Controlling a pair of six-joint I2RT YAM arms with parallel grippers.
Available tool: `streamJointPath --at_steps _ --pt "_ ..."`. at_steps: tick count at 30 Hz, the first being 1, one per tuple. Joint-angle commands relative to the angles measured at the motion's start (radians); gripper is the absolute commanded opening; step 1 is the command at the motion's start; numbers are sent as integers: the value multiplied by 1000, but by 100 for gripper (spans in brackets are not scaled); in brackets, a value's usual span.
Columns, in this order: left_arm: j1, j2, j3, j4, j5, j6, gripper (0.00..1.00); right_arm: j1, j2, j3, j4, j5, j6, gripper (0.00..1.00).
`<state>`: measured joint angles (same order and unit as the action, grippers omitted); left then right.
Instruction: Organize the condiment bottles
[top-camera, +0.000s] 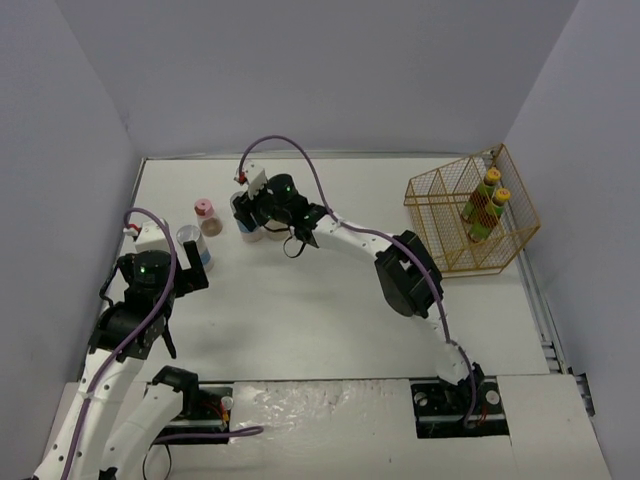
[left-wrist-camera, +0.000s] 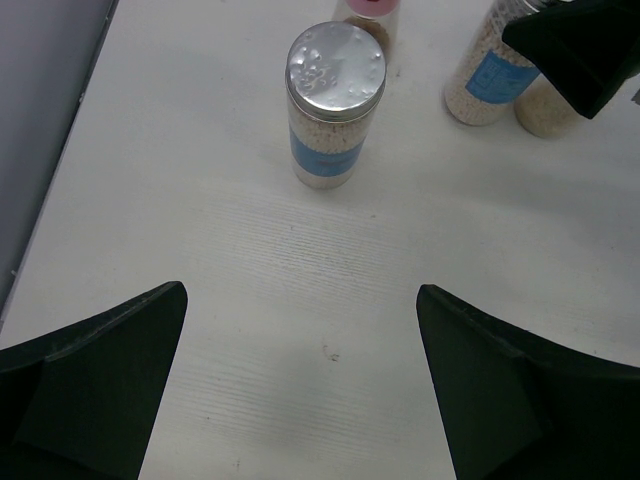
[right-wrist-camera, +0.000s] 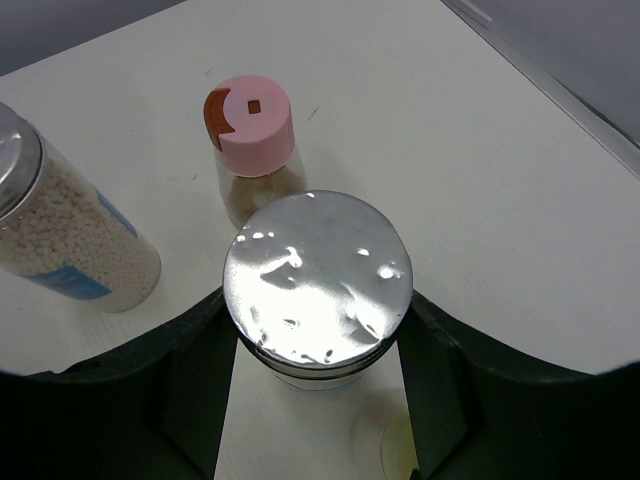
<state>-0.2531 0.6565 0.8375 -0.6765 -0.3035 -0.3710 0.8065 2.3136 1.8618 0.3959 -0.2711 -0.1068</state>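
Note:
My right gripper (right-wrist-camera: 318, 310) is shut on a clear silver-lidded jar (right-wrist-camera: 318, 275), one jaw against each side just under the lid; from above, this right gripper (top-camera: 248, 215) is left of centre, toward the back of the table. A pink-capped shaker (right-wrist-camera: 255, 140) stands just beyond it. A second silver-lidded jar (left-wrist-camera: 335, 100) with a blue label stands ahead of my open, empty left gripper (left-wrist-camera: 300, 300). A yellow-green cap (right-wrist-camera: 400, 450) peeks out below the right jaw. Two dark, yellow-capped bottles (top-camera: 485, 205) stand in the wire basket (top-camera: 440, 200).
The gold wire basket has divided compartments and sits at the far right by the wall. Grey walls close the table in on the left, back and right. The right arm (top-camera: 400, 270) stretches across the table's middle.

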Motion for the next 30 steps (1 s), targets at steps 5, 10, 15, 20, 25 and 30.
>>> streamJointPath --at_steps 5,10,15,20,25,30 --pt "6 -6 12 41 13 -2 97 23 -468 -99 103 180 -4 0" --pt "7 -12 12 44 18 -2 97 10 -613 -212 39 361 -44 0" --pt "7 -12 12 43 28 -1 97 -59 -755 -352 19 552 -76 0" --pt "10 -12 12 45 39 0 97 -256 -892 -497 0 619 -47 0" --pt "11 -17 11 46 48 0 97 -434 -964 -555 -9 602 -7 0" --pt "11 -18 11 45 50 1 97 -582 -967 -585 12 599 12 0"
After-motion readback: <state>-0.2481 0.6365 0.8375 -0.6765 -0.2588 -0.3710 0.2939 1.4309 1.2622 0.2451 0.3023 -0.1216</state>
